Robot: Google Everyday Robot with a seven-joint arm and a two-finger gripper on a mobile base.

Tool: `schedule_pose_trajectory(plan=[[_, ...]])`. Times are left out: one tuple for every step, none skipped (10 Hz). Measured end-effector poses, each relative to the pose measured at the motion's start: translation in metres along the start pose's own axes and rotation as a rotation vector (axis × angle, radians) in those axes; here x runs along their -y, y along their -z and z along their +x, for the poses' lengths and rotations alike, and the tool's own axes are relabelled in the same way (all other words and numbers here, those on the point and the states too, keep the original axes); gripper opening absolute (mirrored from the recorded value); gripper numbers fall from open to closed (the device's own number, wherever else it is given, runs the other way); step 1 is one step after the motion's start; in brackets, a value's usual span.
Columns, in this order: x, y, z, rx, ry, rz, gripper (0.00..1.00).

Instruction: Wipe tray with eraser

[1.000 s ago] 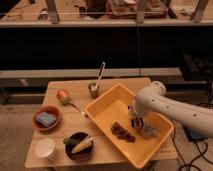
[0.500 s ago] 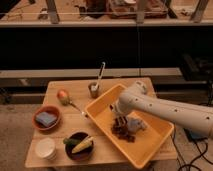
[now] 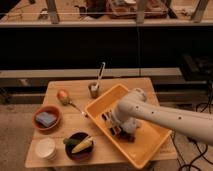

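The large yellow-orange tray [image 3: 150, 145] sits tilted on the right half of the wooden table. My white arm reaches in from the right, and my gripper [image 3: 113, 123] is down inside the tray near its left wall. A small dark block, seemingly the eraser [image 3: 107, 119], shows at the gripper's tip on the tray floor. Brown crumbs [image 3: 125, 136] lie on the floor just right of the gripper, partly hidden by the wrist.
A red bowl with a blue pad [image 3: 46, 119] stands at the left. A white cup [image 3: 46, 148] and a dark bowl with corn [image 3: 80, 145] are at the front. An apple [image 3: 62, 94], a spoon [image 3: 76, 106] and a metal cup with a white utensil [image 3: 94, 90] are left of the tray.
My arm has swept left across the tray floor, from the right side over the crumbs to near the left wall.
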Motion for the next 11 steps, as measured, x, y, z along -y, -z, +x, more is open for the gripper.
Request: schedule_pose_trajectory(plan=[[-0.001,0.006,-0.017,0.007,-0.008,0.009,0.01],[-0.006,0.011,-0.029,0.012,-0.021,0.009,0.01],[-0.012,0.017,-0.039,0.016,-0.038,0.005,0.01],[-0.02,0.025,-0.05,0.02,-0.057,-0.005,0.01],[-0.03,0.037,-0.065,0.027,-0.083,-0.023,0.01],[-0.032,0.04,-0.069,0.031,-0.089,-0.029,0.01],[-0.035,0.047,-0.078,0.043,-0.1,-0.042,0.01],[-0.041,0.052,-0.088,0.056,-0.12,-0.056,0.01],[-0.049,0.057,-0.098,0.066,-0.146,-0.071,0.01],[-0.058,0.061,-0.106,0.076,-0.172,-0.088,0.01],[-0.07,0.064,-0.112,0.089,-0.199,-0.11,0.01]])
